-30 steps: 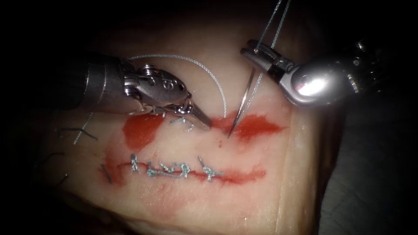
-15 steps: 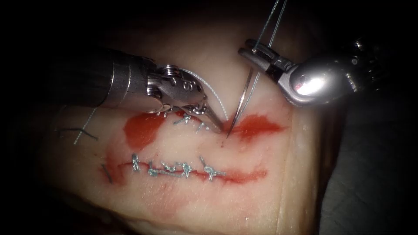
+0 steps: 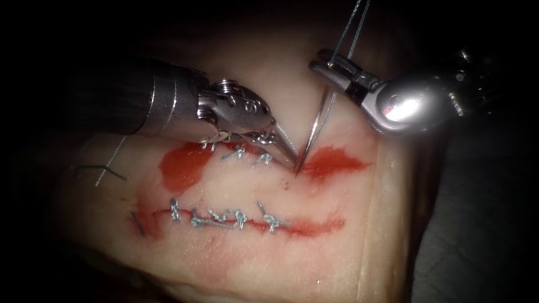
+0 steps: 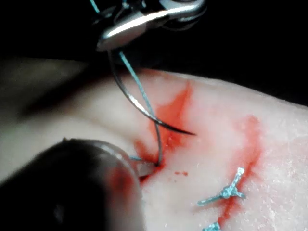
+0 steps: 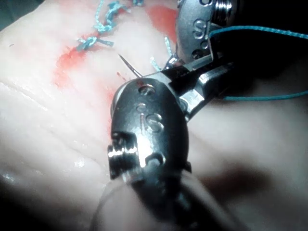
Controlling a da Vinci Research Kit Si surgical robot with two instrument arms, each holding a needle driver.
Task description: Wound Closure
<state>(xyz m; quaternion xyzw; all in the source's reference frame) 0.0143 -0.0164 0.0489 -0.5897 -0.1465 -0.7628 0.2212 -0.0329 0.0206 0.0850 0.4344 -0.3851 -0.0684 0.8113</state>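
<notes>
My right tool (image 3: 328, 64) is shut on the curved needle (image 3: 314, 123) near its tail. The needle hangs down, its point at the surface of the upper cut (image 3: 331, 163), not buried. Thread (image 3: 351, 22) runs up from the right jaws. My left tool (image 3: 289, 157) reaches in from the left, shut, its tips touching the cut's edge just left of the needle point. I cannot tell if they pinch anything. In the left wrist view the needle (image 4: 132, 101) arcs from the right tool (image 4: 125, 31), and thread (image 4: 139, 89) drops into the tissue at the left tips.
Red fluid (image 3: 179, 168) pools on the left part of the upper cut, where three stitches (image 3: 241, 152) sit. The lower cut carries a row of knotted stitches (image 3: 224, 217). Cut thread ends (image 3: 101, 171) lie at the far left. The tissue's edge (image 3: 393, 224) drops off at right.
My left tool has slid right along the upper cut until its tips meet the needle point, covering the thread arc. The right tool and needle have barely moved.
</notes>
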